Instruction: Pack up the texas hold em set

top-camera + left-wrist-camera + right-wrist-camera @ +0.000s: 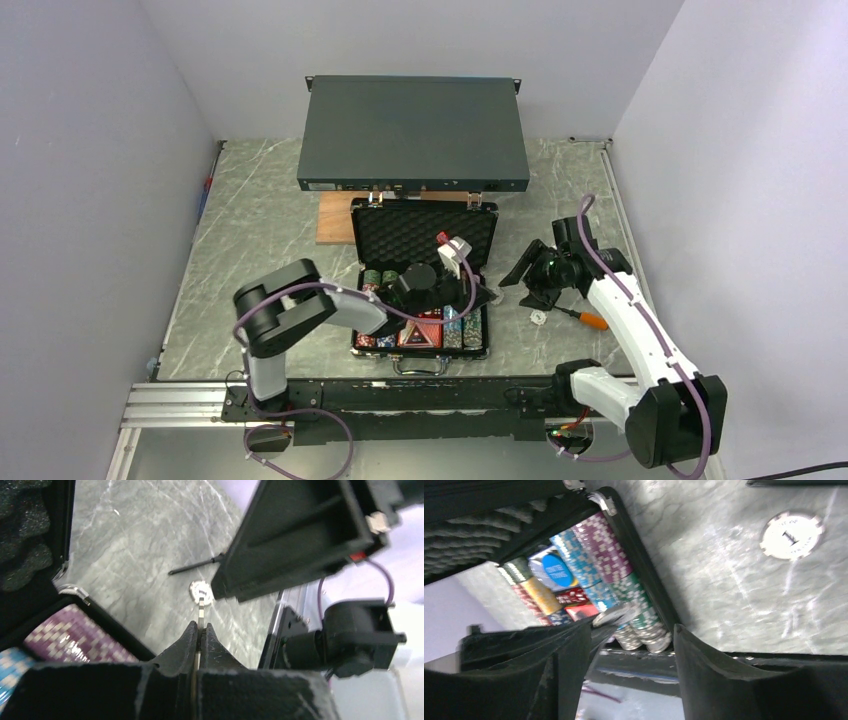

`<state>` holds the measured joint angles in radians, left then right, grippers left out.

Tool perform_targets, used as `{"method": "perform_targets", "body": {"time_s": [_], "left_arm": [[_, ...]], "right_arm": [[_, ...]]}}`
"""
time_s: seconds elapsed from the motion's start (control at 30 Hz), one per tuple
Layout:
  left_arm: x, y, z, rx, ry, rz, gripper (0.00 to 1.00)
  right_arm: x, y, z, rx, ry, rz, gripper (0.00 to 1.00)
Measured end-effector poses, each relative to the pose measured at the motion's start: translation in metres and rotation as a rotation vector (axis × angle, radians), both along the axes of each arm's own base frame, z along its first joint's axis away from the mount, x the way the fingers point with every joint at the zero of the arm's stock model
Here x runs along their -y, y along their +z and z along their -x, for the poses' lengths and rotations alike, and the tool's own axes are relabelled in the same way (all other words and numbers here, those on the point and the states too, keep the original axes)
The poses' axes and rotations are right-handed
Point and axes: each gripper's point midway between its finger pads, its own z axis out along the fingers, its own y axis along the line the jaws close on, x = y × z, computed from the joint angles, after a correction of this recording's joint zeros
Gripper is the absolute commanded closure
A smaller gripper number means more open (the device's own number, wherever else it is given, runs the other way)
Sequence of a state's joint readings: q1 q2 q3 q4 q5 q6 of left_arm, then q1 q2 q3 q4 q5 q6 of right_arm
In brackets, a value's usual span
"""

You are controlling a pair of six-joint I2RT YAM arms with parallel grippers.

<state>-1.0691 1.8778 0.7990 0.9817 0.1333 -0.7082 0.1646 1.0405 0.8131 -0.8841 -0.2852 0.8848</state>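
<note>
Case [400, 232]: open in the middle of the table [260, 230], lid folded back toward the box [413, 120], leaving the tray free for filling from above.
Rows [599, 545]: standing on edge, side by side in the tray, purple, blue and green; packed tight, probably to stop rolling once the lid is closed.
Blue disc [556, 570]: lying further inside, between the rows.
Left claw [200, 628]: pressed together, pinching a chip; reaching across the case to its right edge.
Held chip [201, 611]: seen edge-on as a thin striped strip between the fingertips; gripped by its two faces, likely for sliding upright into a row.
Loose chip [792, 535]: flat on the table, right of the case and apart from it, near the screwdriver [592, 320]; not yet packed.
Right claw [633, 627]: spread, nothing between the fingers, touching nothing; hanging over the table right of the case, near the loose chip, probably placed there to take it next.
Step in hand: by judgement, bringing the held chip to its row.
Left to do: loose chip into the tray, then lid down and latches shut.
Risk: thin grip on an upright chip, easy to twist or drop beside the row.
</note>
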Motion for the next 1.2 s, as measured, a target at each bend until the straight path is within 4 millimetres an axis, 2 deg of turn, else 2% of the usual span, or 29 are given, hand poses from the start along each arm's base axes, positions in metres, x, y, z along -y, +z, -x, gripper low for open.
{"method": "perform_targets", "body": {"time_s": [0.13, 0.27, 0.37, 0.5, 0.73, 1.03, 1.1, 1.2], "left_arm": [[-0.025, 0.009, 0.013, 0.133, -0.038, -0.105, 1.0], [-0.039, 0.044, 0.049, 0.358, -0.162, -0.199, 1.0], [-0.043, 0.051, 0.075, 0.48, -0.261, -0.261, 1.0], [-0.052, 0.025, 0.085, 0.539, -0.362, -0.392, 1.0], [-0.058, -0.019, 0.091, 0.524, -0.465, -0.532, 1.0], [-0.054, -0.041, 0.093, 0.518, -0.517, -0.608, 0.99], [-0.053, -0.042, 0.092, 0.523, -0.521, -0.615, 0.89], [-0.051, -0.042, 0.09, 0.526, -0.514, -0.628, 0.6]], "right_arm": [[0.009, -0.008, 0.002, 0.05, 0.057, 0.062, 0.11], [0.013, 0.002, 0.005, 0.193, 0.117, 0.089, 0.08], [0.014, 0.014, 0.003, 0.284, 0.147, 0.102, 0.08], [0.014, 0.012, 0.0, 0.293, 0.165, 0.111, 0.11], [0.022, -0.016, 0.007, 0.206, 0.069, 0.128, 0.12], [0.026, -0.019, 0.005, 0.185, 0.03, 0.139, 0.12], [0.026, -0.019, 0.005, 0.184, 0.029, 0.139, 0.12], [0.026, -0.02, 0.005, 0.183, 0.028, 0.14, 0.09]]}}
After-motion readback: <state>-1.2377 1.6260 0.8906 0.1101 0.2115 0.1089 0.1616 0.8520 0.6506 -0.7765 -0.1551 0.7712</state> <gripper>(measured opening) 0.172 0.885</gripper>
